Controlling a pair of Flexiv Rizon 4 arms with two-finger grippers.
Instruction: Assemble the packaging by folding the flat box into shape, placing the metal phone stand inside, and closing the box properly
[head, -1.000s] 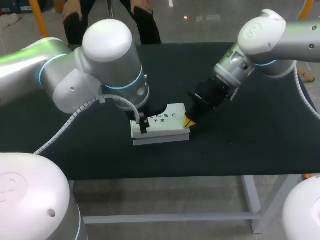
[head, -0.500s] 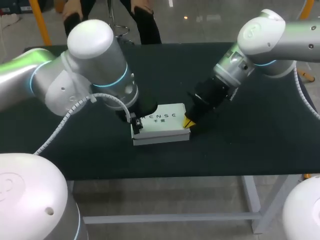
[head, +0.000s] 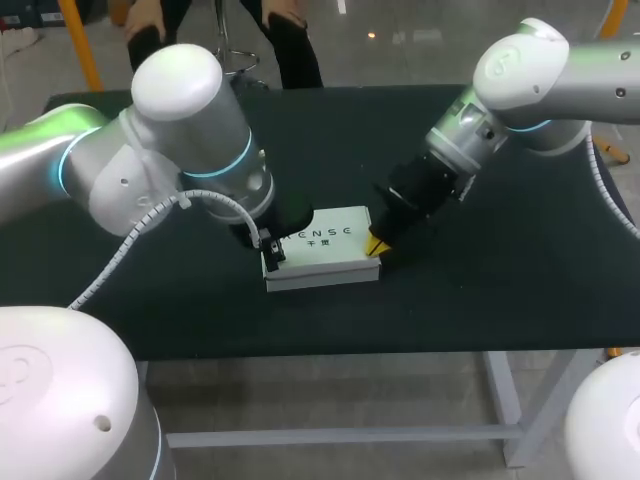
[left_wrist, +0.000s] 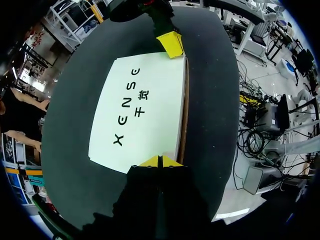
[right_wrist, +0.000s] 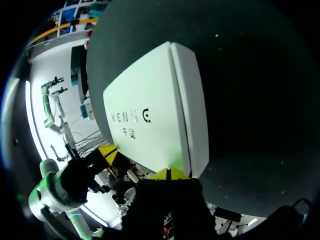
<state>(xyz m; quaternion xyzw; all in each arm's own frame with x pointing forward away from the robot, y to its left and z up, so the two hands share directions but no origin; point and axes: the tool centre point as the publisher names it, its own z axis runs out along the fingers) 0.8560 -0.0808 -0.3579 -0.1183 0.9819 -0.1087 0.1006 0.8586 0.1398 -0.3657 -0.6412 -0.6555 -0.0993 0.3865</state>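
On the dark surface (head: 480, 300), a closed white box (head: 320, 245), lying flat, printed side up. At one end of the box, the left hand (left_wrist: 159, 161), yellow tips together, set against the edge. At the opposite end, the right hand (right_wrist: 168, 173), tips likewise together, on top of the lid at its front corner. No phone stand in sight, presumably inside the box. Risks from here: skidding or twisting of the box under uneven pushing from its two ends, and buckling of an end flap through too hard a press.
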